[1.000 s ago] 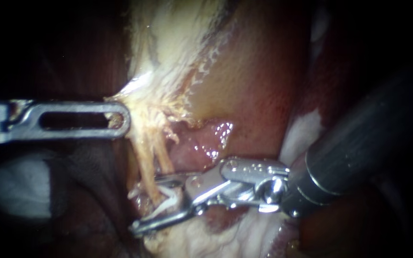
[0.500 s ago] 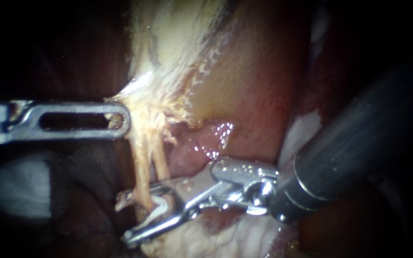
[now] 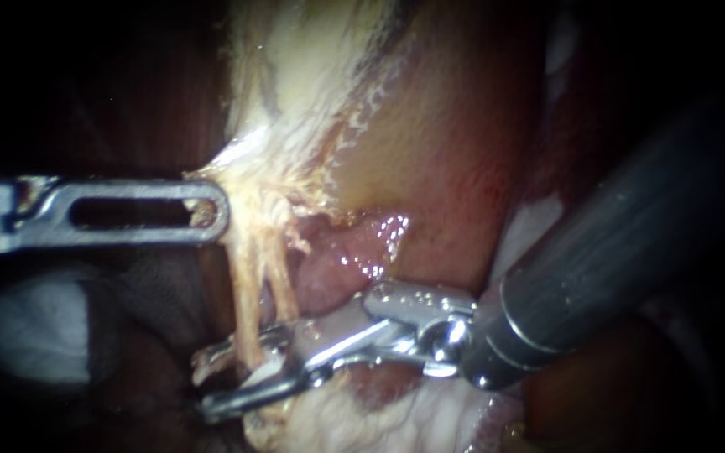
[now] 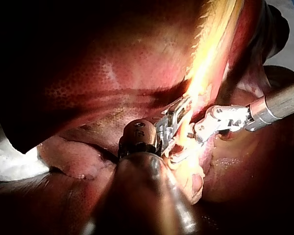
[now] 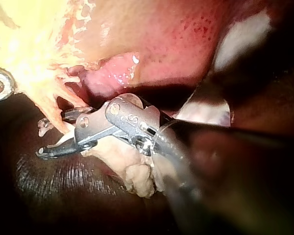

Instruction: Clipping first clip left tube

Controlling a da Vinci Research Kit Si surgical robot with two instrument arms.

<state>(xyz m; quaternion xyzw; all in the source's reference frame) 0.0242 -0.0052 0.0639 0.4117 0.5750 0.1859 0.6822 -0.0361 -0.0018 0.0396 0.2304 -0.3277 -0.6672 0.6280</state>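
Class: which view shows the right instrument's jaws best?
Endoscope view: right instrument side on, jaws open around a tube. Right wrist view shows them, the upper one shadowed; left wrist view loses them in glare.

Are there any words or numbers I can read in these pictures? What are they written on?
No text can be read anywhere.
Left tool: tiny marks on its metal joint, too small to read.
Right tool: little raised spots on its metal joint, too blurred to read.
Tissue: no writing on it.
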